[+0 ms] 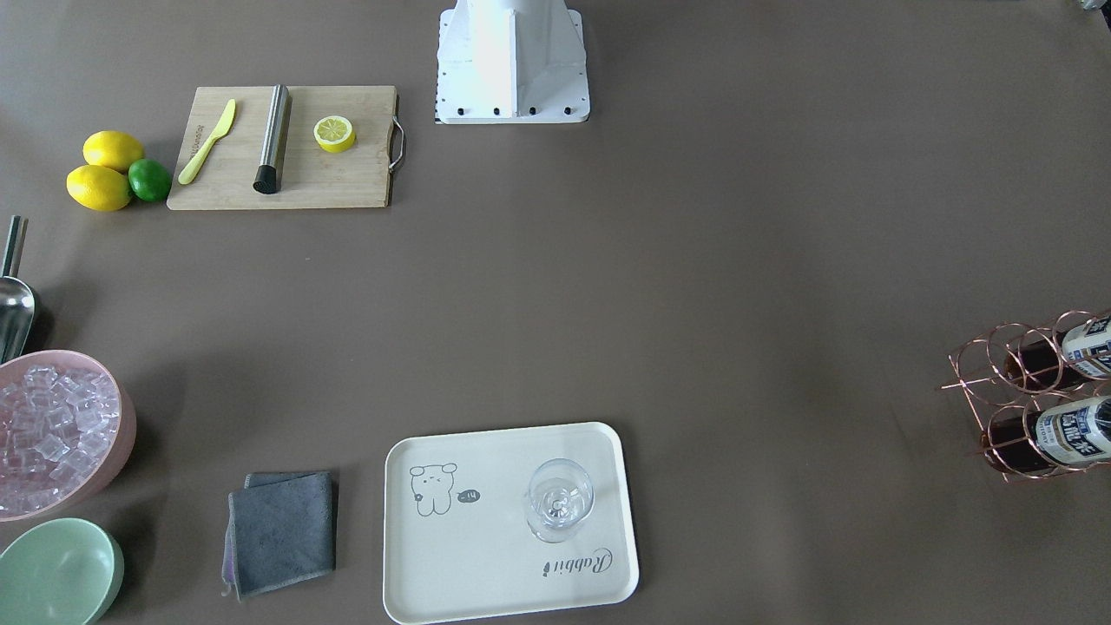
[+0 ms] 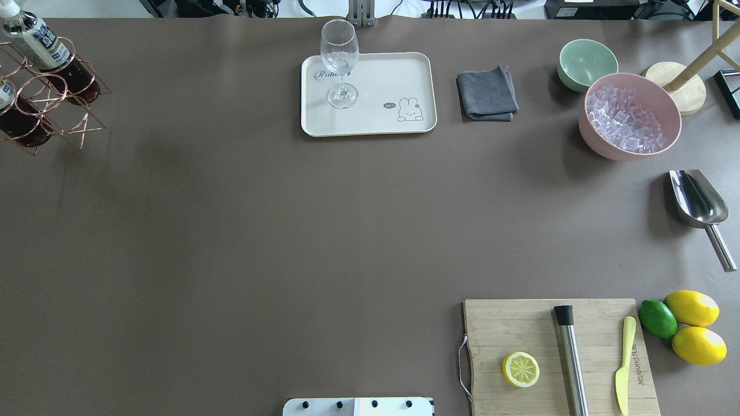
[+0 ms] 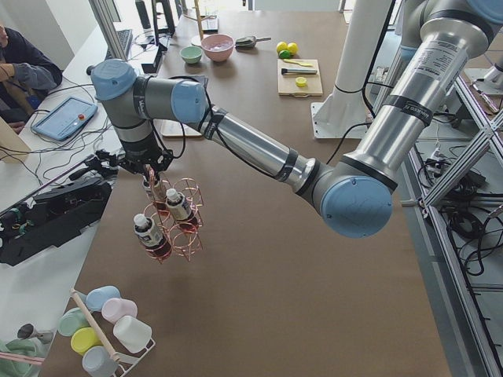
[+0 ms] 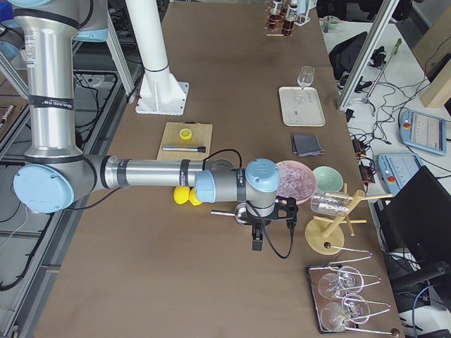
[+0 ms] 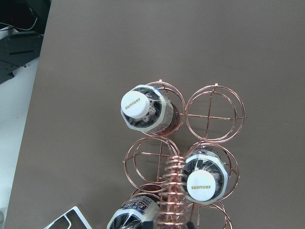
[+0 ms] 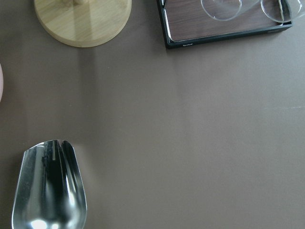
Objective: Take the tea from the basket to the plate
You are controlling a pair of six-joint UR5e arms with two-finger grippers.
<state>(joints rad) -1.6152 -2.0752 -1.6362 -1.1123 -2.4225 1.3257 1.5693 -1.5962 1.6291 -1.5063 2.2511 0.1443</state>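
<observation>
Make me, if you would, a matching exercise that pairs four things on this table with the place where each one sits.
Things:
1. clear stemmed glass
2. yellow lemon half
3. small clear plastic bottles of dark brown tea
4. clear ice cubes

Places:
A. in the pink round bowl
B. standing on the cream rectangular tray
C. in the rose-gold wire basket
D. on the wooden cutting board

Pairs: 1-B, 2-D, 3-C, 4-A.
</observation>
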